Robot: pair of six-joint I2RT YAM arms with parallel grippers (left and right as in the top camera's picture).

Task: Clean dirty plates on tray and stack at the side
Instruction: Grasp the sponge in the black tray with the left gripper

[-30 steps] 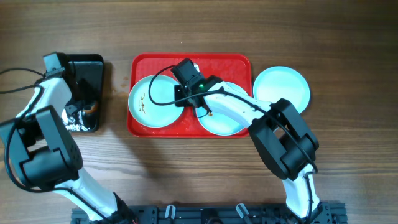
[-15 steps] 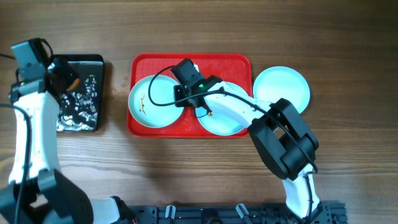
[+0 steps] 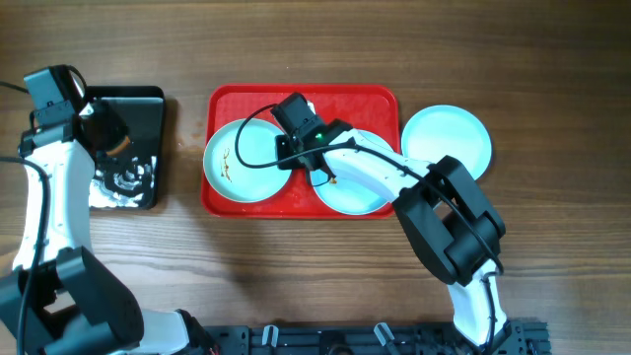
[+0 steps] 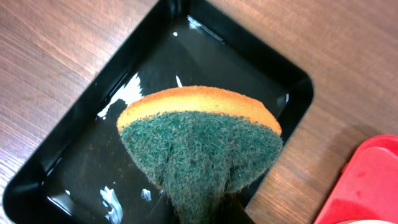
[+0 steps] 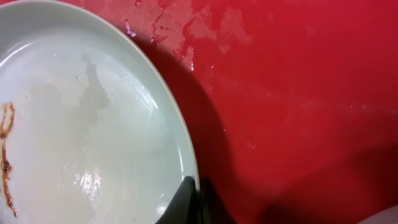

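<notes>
Two plates sit on your red tray (image 3: pixel 365 99): the smeared plate (image 3: pixel 237 163), rim pinched by your right pincer (image 5: pixel 196 199), and a second plate (image 3: pixel 350 192); the third plate (image 3: pixel 446 138) lies just beside the tray. Your left pincer (image 3: pixel 106 133) clamps a sponge (image 4: pixel 199 143) over the black tray (image 4: pixel 205 59).

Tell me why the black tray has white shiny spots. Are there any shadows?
Left wrist view: light glares white off the glossy black tray; the sponge looks sharp. Right wrist view: the plate casts a dark shadow on the red tray, which has pale shiny patches. Overhead view: the same white glare on the black tray.
</notes>
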